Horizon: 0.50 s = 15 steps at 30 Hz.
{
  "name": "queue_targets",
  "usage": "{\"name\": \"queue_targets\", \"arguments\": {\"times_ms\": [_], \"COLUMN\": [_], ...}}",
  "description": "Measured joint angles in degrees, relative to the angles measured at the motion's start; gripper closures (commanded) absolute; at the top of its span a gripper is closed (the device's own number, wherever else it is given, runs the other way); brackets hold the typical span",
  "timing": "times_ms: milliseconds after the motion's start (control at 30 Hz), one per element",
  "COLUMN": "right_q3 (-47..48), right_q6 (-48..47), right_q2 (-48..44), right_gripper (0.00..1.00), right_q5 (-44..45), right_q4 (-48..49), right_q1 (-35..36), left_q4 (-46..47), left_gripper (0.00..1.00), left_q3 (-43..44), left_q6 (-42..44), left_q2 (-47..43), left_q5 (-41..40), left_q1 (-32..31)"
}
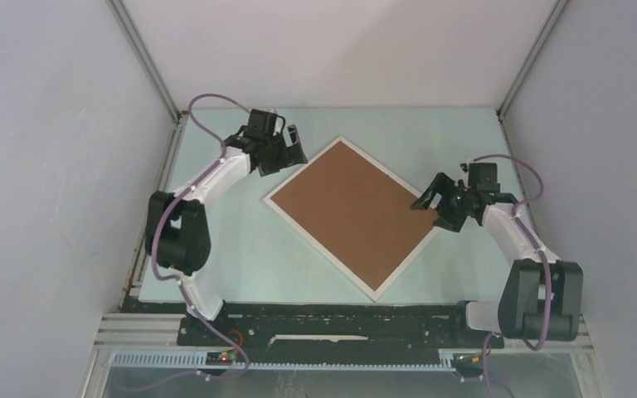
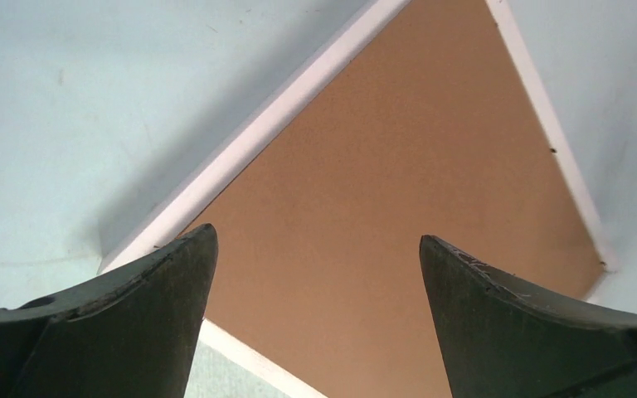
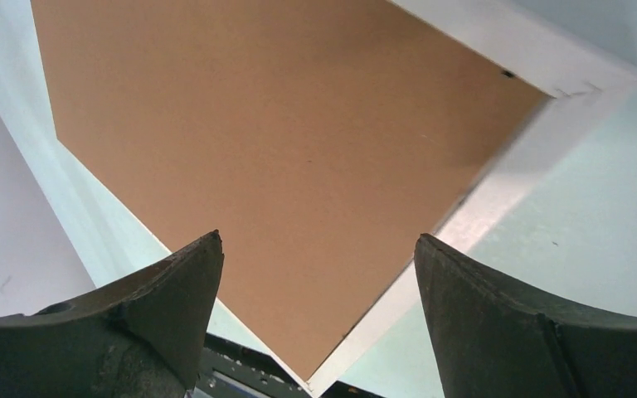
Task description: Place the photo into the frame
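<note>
left claw [image 1: 289, 153]: wide open, nothing in it, hovering at the frame's far-left edge
frame [image 1: 320, 249]: flat on the table [image 1: 240, 257], turned like a diamond, with the brown backing board [image 1: 352, 211] sitting inside it
photo: can't spot it in any view, maybe under the board, honestly can't tell
handling: looks light, stiff and thin, probably slidey; I'd pinch the white rim at a corner
right claw [image 1: 433, 211]: wide open too, empty, at the right corner

Matt brown backing board [image 1: 352, 211] (fibreboard, by its look) in a smooth white frame [image 2: 257, 133]; matt pale-green tabletop [image 1: 240, 249].
</note>
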Motion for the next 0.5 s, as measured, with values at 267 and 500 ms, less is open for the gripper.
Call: {"name": "queue_targets", "arguments": {"times_ms": [267, 500], "right_q3": [-4.6, -7.3], "right_q6": [0.1, 0.0], "right_q2": [-1.7, 0.6], "right_gripper": [0.11, 0.12], "right_q5": [-1.0, -3.3], "right_q4": [3.1, 4.4], "right_q1": [-5.4, -6.7], "left_q4": [-3.6, -5.6], "left_gripper": [0.02, 0.02], "left_q3": [8.7, 9.6], "left_q6": [6.0, 7.5], "left_q2": [11.1, 13.5], "left_q5": [4.3, 4.9], "left_q1": [0.0, 0.0]}}
